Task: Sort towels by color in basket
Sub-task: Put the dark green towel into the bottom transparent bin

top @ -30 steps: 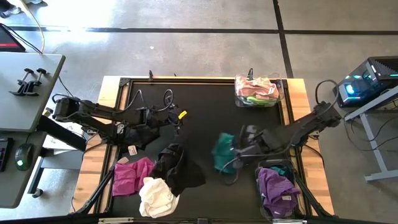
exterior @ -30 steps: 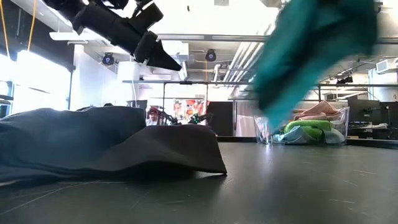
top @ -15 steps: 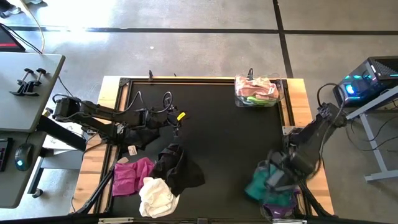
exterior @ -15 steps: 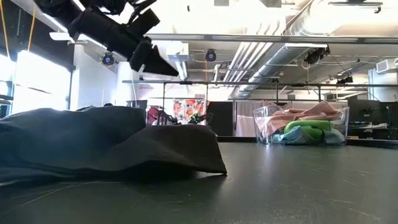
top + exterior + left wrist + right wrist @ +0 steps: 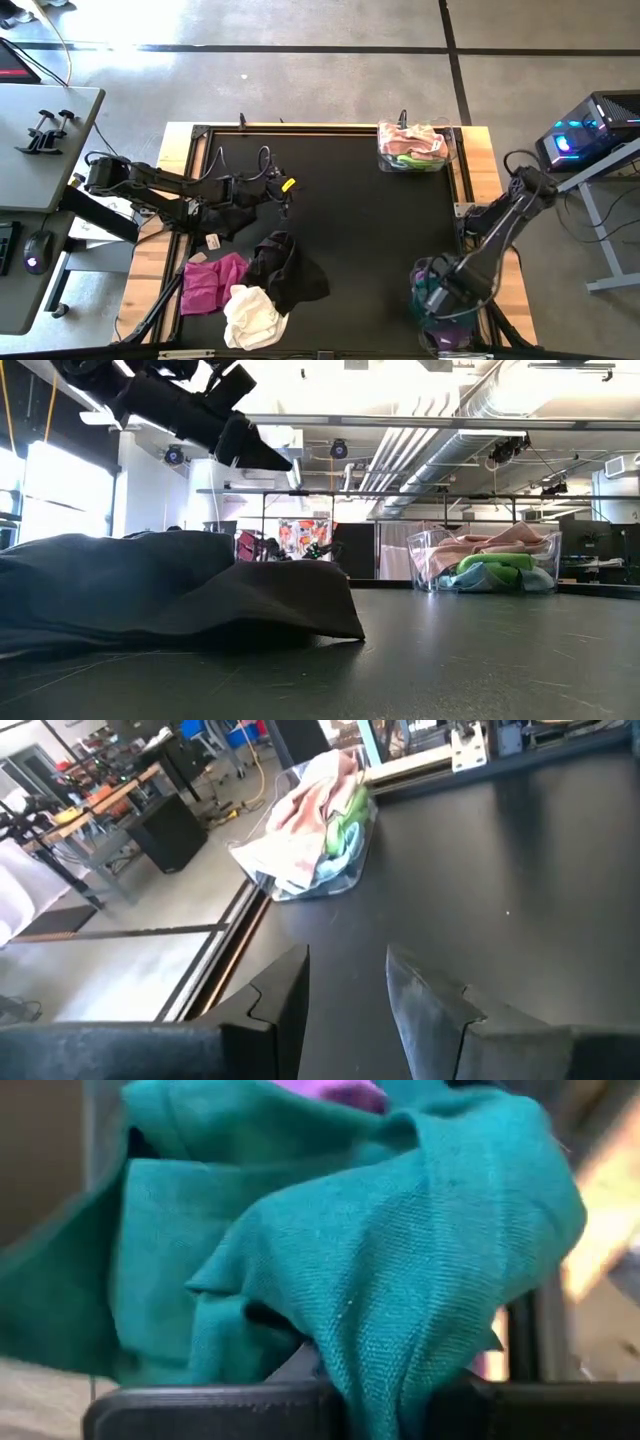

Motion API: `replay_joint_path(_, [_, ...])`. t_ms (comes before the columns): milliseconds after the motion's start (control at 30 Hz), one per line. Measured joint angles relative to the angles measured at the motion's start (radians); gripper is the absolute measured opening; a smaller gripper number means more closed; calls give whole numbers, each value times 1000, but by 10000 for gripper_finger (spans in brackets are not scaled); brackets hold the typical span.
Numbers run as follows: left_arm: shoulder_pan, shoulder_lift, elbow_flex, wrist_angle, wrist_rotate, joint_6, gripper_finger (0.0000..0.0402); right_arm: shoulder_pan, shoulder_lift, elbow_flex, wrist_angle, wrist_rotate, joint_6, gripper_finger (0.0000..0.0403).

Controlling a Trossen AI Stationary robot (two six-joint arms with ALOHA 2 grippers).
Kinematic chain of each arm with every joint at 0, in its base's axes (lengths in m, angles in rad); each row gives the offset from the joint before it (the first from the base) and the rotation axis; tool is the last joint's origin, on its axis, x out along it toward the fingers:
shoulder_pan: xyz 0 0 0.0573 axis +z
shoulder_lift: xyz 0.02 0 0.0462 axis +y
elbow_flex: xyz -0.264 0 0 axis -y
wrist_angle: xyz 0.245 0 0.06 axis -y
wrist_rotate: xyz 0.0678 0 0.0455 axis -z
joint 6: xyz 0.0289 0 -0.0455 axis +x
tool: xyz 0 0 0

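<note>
Black table (image 5: 340, 215) surface: note the right hand (image 5: 437, 297) clamped on the teal towel (image 5: 400, 1230) over the near-right basket (image 5: 418, 272). Left hand (image 5: 345, 995) hovers parted, empty. No legible labels.

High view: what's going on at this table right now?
The right claw is shut on a teal towel and holds it over the near-right basket, where a purple towel already lies. The left claw hangs open above the table, holding nothing. Magenta, black and cream towels lie unsorted at the near left. A far basket holds pink and green ones.
</note>
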Motion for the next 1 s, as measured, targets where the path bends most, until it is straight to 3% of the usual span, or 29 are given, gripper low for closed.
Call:
replay_joint_path(267, [-1, 0, 0, -9, 0, -8, 124, -50, 0, -241, 360, 9, -130, 9])
replay_joint_path(400, [-1, 0, 0, -10, 10, -32, 124, -28, -2, -312, 429, 29, -85, 15])
replay_joint_path(500, [-1, 0, 0, -9, 28, -49, 124, -7, -4, -336, 438, 43, -81, 42])
replay_joint_path(767, [-2, 0, 0, -7, 29, -63, 124, 5, -59, -252, 305, 24, -40, 147])
replay_joint_path(1000, [-2, 0, 0, -9, 29, -106, 124, 43, -88, -16, 26, 49, 99, 151])
